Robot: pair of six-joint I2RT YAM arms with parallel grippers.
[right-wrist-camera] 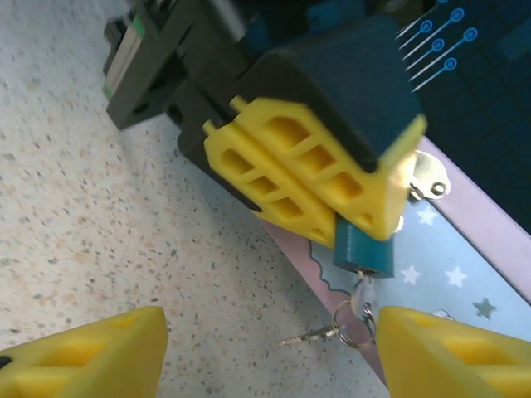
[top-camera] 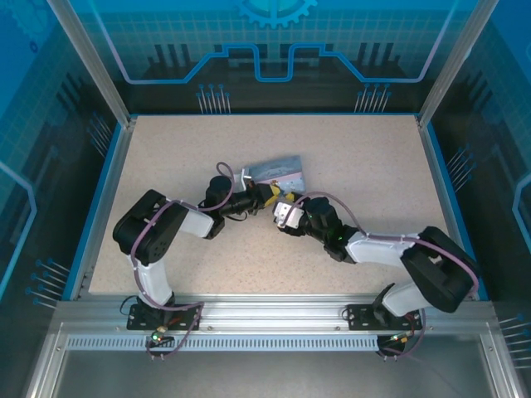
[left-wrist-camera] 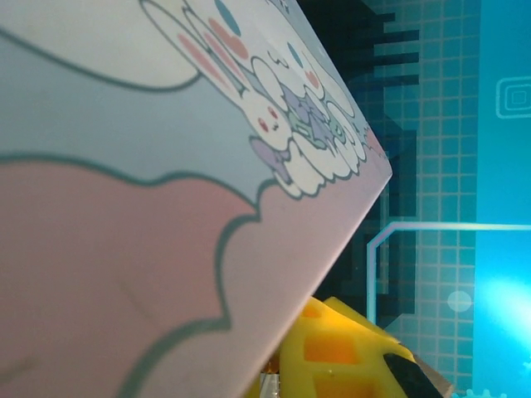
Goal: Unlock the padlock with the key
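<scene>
Gripping the padlock (right-wrist-camera: 362,251) prob. took little force: a tiny, rigid metal body, light, smooth-sided and likely slippery. The left jaws were clenched on it, their yellow fingers (right-wrist-camera: 290,166) pinching its upper part so only the teal-looking lower end stuck out, just over the edge of the tin (right-wrist-camera: 452,274). The shackle was hidden behind those fingers.

The key (right-wrist-camera: 363,296) hung from the lock's underside, apparently seated in the keyway, w/ a ring (right-wrist-camera: 353,325) and a second key (right-wrist-camera: 309,336) dangling below. It looked thin, stiff and fiddly. It would be best taken by the flat head just under the lock body, jaws square to it, then twisted gently, since a skewed pinch could bend it or drag it out. The right jaws stood released, spread wide either side of the key and not touching it.

The surface (right-wrist-camera: 75,207) was speckled beige and matt, prob. grippy enough that the tin wouldn't skate much. In the top view both arms met near the middle, w/ the tin just beyond them. Around the surface were a blue rim, aluminium posts and blue walls printed w/ circuit-style lines. The left wrist cam sat close against the tin's cartoon print, w/ a yellow finger at the bottom edge.
</scene>
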